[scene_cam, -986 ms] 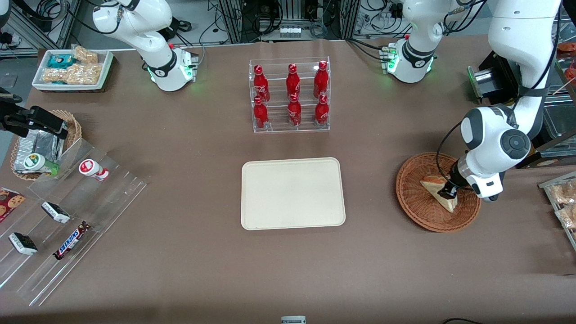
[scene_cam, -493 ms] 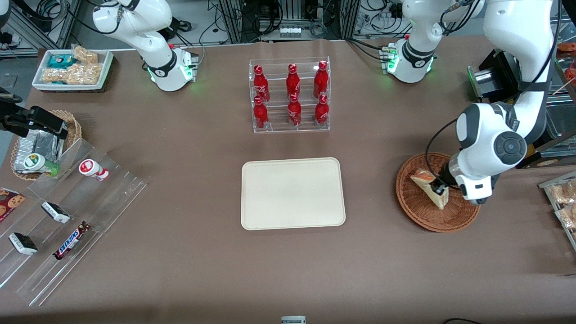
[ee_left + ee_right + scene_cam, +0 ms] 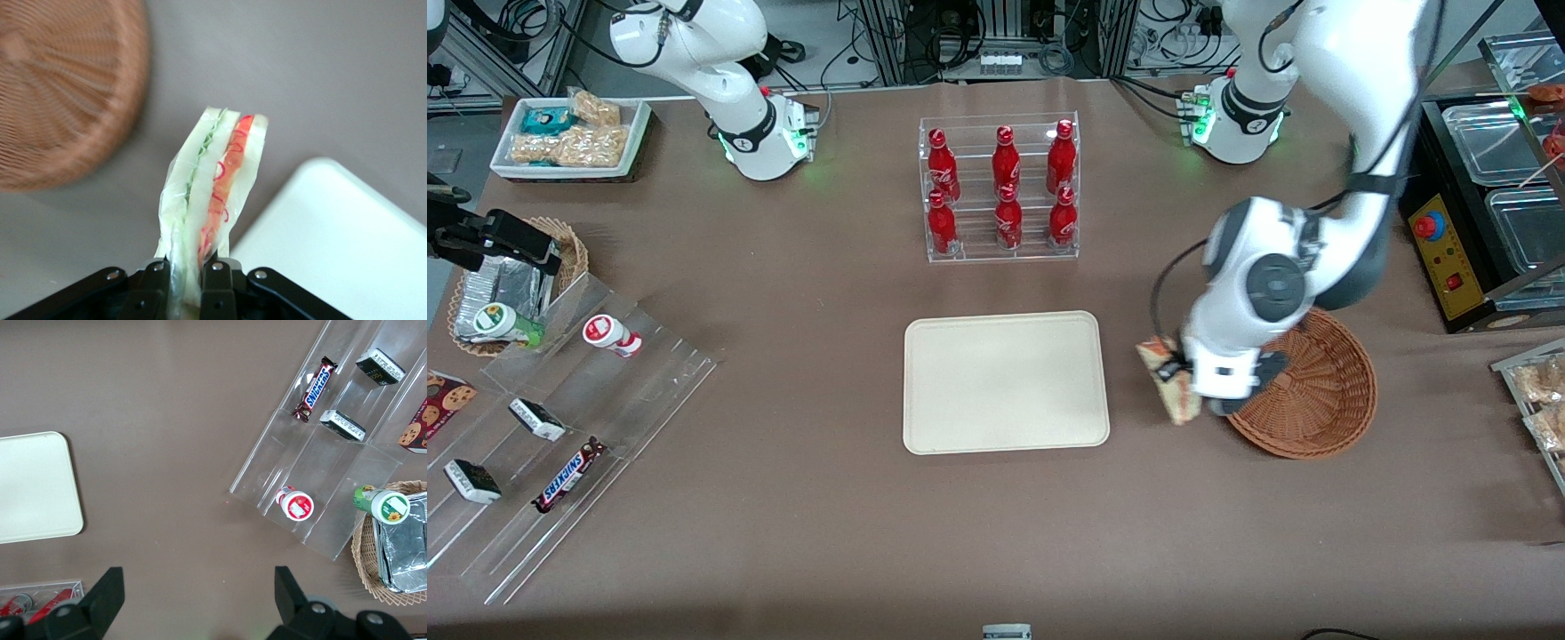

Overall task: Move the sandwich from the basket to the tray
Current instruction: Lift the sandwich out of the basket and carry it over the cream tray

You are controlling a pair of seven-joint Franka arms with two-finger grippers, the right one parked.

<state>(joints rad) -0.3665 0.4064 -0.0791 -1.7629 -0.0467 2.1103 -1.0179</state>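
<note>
Carrying sandwich [image 3: 1172,384] clear of basket [image 3: 1325,400], aloft over bare table [image 3: 783,498] between basket and tray [image 3: 1005,382]; gripper [image 3: 185,270] jaws clenched on wrapped wedge; pickup done; remaining: travel over tray, lower, release.

Brown table [image 3: 800,533] filling most of the front view. Metal frames and tangled cables [image 3: 996,40] above its farthest edge. Black cabinet [image 3: 1458,240] at the working arm's end.

The brown counter [image 3: 783,533] carries the tray [image 3: 1005,382] at its middle, the basket [image 3: 1325,400] toward the working arm's end, and a bottle rack [image 3: 1000,191]; the tool [image 3: 1181,378] hangs between tray and basket.
</note>
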